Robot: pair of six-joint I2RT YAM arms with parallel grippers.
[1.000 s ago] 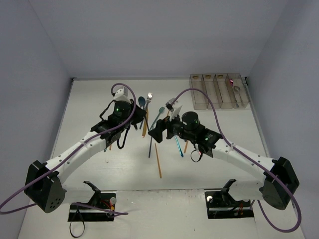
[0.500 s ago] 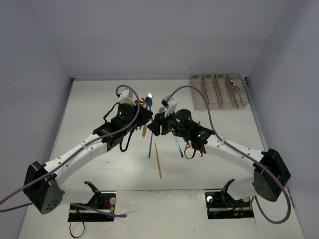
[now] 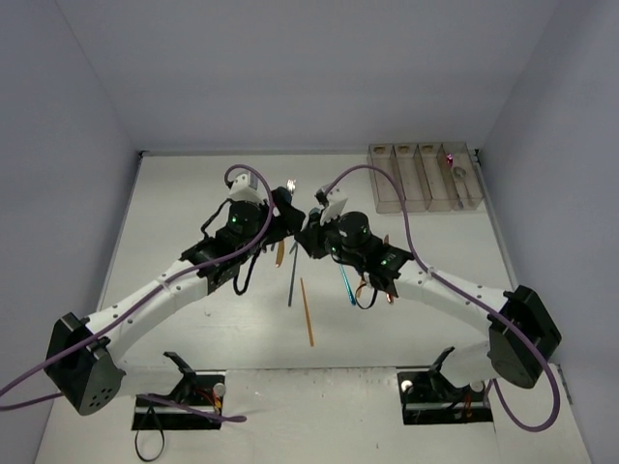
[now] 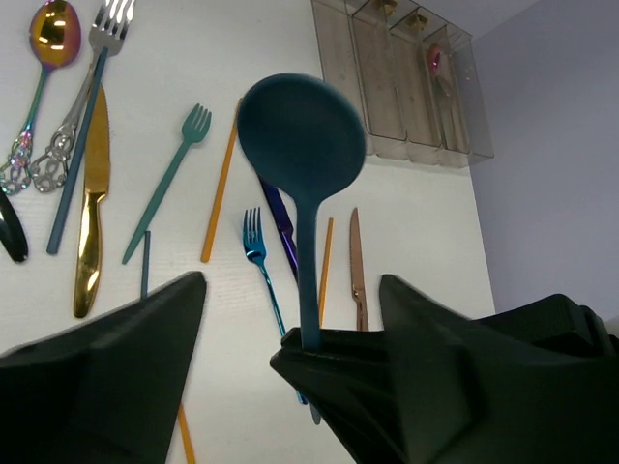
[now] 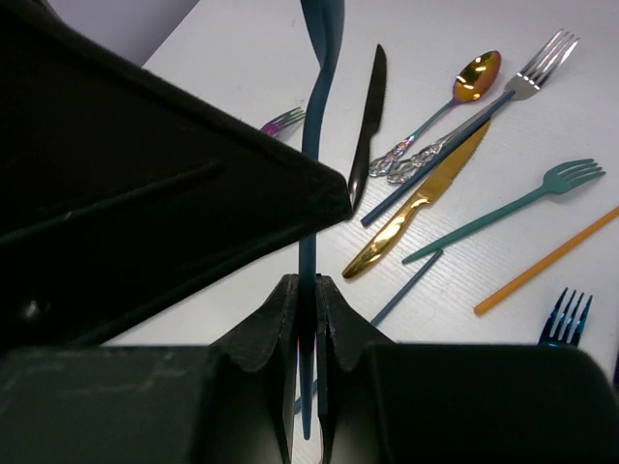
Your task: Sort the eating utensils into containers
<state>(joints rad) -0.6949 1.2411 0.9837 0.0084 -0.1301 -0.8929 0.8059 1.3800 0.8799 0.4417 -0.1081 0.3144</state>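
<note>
White tabletop [image 3: 174, 203], mid-frame: the right gripper [image 5: 308, 295] pinches the teal spoon [image 4: 302, 135] by its handle, with the left gripper [image 4: 292, 282] spread wide to either side. The left should probably back clear before the right carries it to the containers [image 3: 423, 184], upper right.

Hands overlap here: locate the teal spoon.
Held above the table, centre of the top view, the teal spoon is clamped by its handle in the right hand, between the open fingers of the left hand.
</note>
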